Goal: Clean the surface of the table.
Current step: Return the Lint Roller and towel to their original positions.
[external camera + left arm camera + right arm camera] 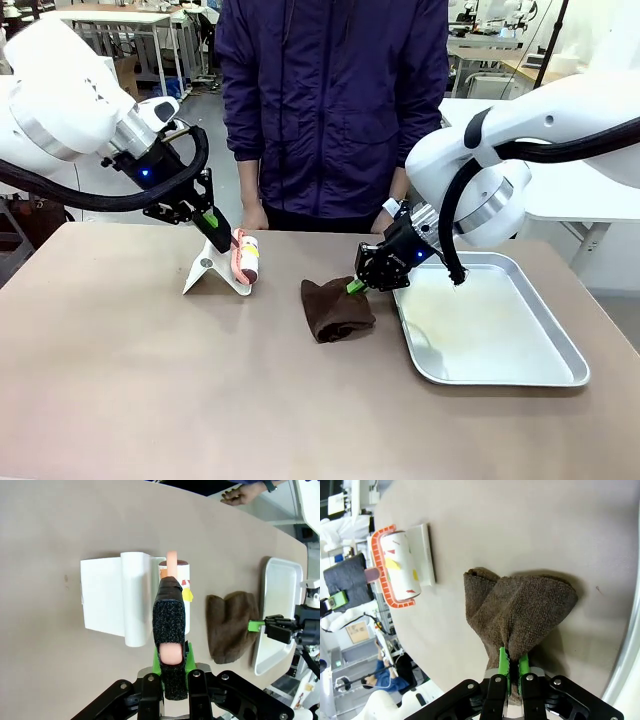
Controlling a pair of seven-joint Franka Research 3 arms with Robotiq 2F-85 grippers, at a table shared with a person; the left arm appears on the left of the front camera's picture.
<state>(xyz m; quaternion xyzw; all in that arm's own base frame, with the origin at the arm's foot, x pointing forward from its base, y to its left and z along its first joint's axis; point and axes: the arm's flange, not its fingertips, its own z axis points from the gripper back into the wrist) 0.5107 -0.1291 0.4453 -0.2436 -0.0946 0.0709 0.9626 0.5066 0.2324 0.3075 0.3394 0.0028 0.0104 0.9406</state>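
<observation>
The brownish table [150,400] carries a lint roller [245,257] with an orange frame, resting against a white stand [205,272]. My left gripper [216,232] is shut on the roller's pinkish handle [171,560], seen from above in the left wrist view with the gripper [169,595] over the stand [115,597]. A brown cloth [335,310] lies crumpled at mid-table. My right gripper [355,286] is shut on its edge; the right wrist view shows the cloth [520,610] bunched between the green pads [504,661].
A shiny metal tray [540,375] lies to the right of the cloth, under my right arm. A person in a dark jacket stands at the far edge, one hand [255,215] resting near the roller. The table's near half is bare.
</observation>
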